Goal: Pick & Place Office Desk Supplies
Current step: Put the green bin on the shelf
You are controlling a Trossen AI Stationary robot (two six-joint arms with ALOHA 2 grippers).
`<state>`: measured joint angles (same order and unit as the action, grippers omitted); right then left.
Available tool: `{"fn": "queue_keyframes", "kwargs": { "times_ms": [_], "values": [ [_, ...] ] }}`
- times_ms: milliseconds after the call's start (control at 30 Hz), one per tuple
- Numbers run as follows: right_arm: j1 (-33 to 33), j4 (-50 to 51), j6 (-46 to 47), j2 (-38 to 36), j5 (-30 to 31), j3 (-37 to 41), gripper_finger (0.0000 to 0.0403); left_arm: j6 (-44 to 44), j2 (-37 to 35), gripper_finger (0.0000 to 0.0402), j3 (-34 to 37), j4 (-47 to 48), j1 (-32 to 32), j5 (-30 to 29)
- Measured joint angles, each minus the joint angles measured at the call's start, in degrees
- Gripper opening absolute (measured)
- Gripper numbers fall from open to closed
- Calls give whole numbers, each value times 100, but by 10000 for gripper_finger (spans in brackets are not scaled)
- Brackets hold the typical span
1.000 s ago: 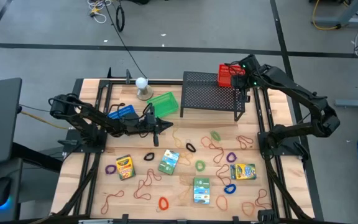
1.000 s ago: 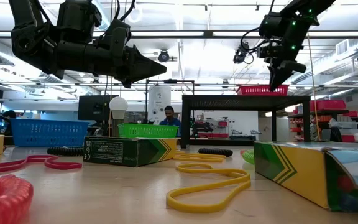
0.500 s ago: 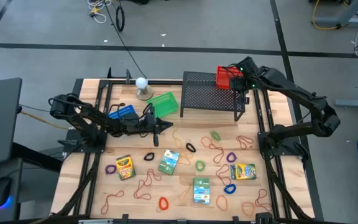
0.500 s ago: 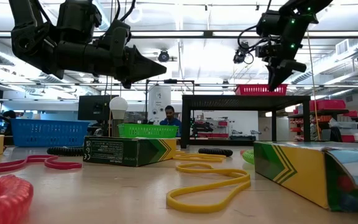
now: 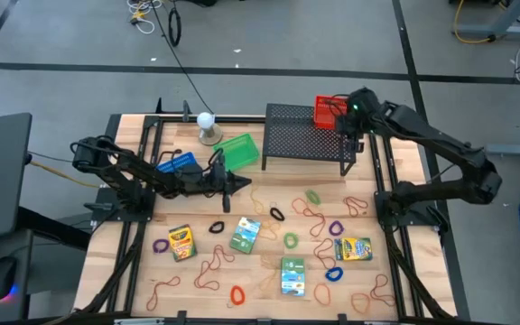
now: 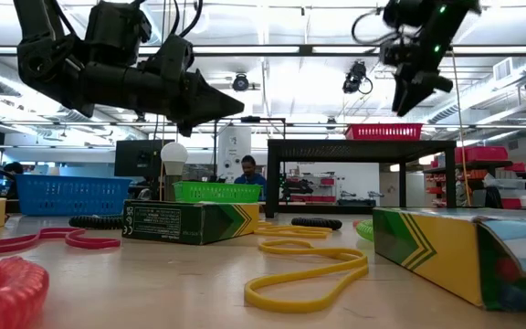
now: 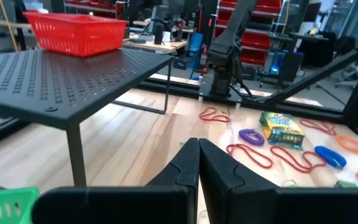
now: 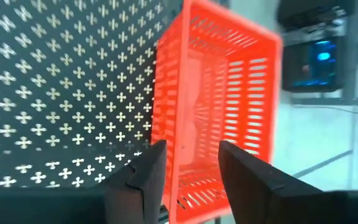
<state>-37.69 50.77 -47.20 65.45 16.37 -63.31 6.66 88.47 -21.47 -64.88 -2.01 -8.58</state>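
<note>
High view: the left gripper (image 5: 240,183) hovers over the table centre with fingers pressed together, holding nothing; crayon boxes (image 5: 245,235) and rubber bands (image 5: 312,215) lie scattered toward 6 o'clock.

Right wrist view: the right gripper (image 8: 191,165), fingers parted and empty, hangs above the red basket (image 8: 215,106) on the black mesh rack (image 8: 61,81).

Four crayon boxes (image 5: 181,242) lie on the table — one yellow at the left, two green in the middle, one yellow at the right. There are three baskets — blue (image 5: 177,162), green (image 5: 236,151), red (image 5: 329,112) — and one mesh rack (image 5: 307,137). The rubber bands (image 5: 213,264) and small loops (image 5: 335,228) are too many and too thin to count surely.
</note>
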Motion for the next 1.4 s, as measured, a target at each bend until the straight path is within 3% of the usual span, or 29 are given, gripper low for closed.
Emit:
{"fn": "queue_keyframes", "kwargs": {
  "times_ms": [200, 400, 500, 700, 833, 933, 1067, 1167, 1400],
  "values": [
    [878, 289, 1522, -656, 125, -2, 135, -3, 0, 8, 0, 54, -38, -145],
    [2163, 94, 2950, -1130, 168, 490, 43, 38, 0, 5, 0, 450, -38, -225],
    [2876, -459, 3663, -1250, 218, 1045, 8, 65, 0, 5, 0, 676, -21, -487],
    [4293, -2588, 4555, -1186, 753, 2241, 11, 299, -75, 17, -132, 1241, -71, -971],
    [4933, -3945, 4984, -1045, 1047, 2726, 4, 214, -113, 43, -335, 1887, -71, -1694],
    [5232, -4817, 5204, -958, 1331, 3031, 9, 183, -114, 57, -547, 2299, -166, -1768],
    [5294, -6457, 5284, -723, 1653, 3429, 10, 443, -114, 54, -1028, 3370, -354, -1094],
    [5289, -7334, 5249, -507, 1655, 3669, 6, 519, -114, 51, -1432, 4264, -369, -1214],
    [5289, -7242, 5250, -340, 1637, 3764, 10, 686, -37, 101, -2473, 6517, -575, -1186]
  ]
}}
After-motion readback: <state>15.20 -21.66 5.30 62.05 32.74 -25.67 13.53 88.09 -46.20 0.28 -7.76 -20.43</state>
